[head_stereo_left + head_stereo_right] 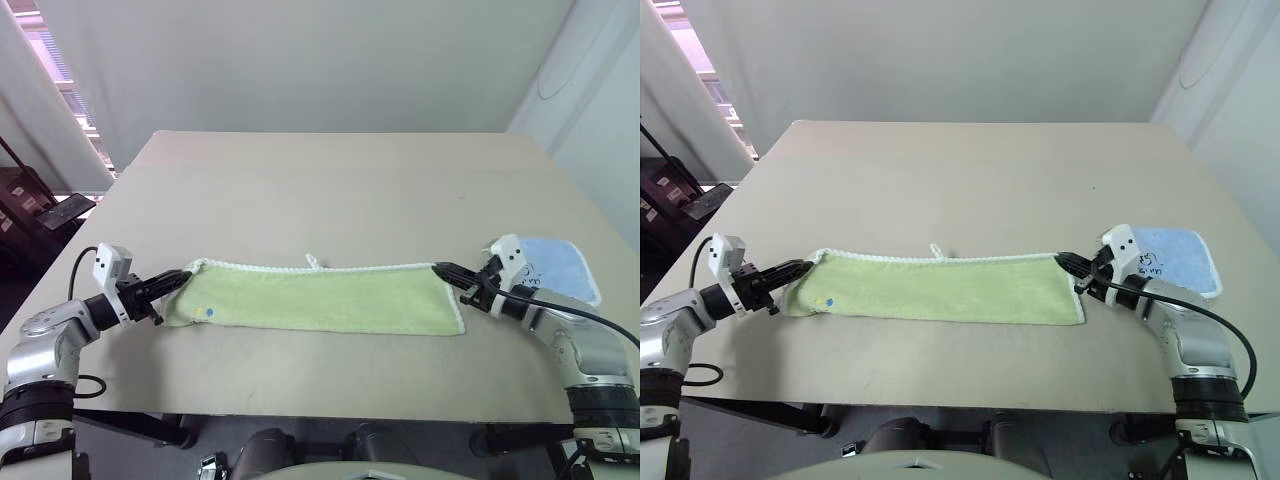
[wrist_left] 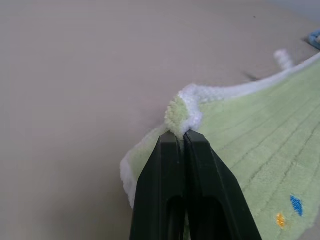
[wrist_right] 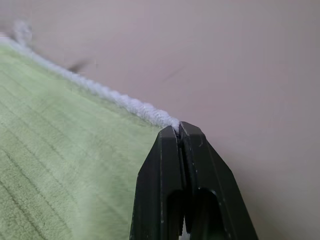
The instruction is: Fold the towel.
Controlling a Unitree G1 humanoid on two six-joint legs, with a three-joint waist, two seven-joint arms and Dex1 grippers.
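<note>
Left pincer (image 1: 178, 281) was clamped tight on the far left corner of the light green towel (image 1: 320, 298), a small tuft of terry and white edging bunched at its tips. Right pincer (image 1: 448, 273) was likewise closed on the far right corner, nipping the stitched edge. Towel lay as a long flat strip across the near part of the bench (image 1: 330, 180), white loop (image 1: 312, 261) at mid far edge, with a smaller light blue towel (image 1: 555, 266) just beyond the right pincer. Judgement: cloth is light, soft and limp; it will sag between holds and may slip from a shallow pinch. Corners are the right holds, gripped deeper past the edging.
</note>
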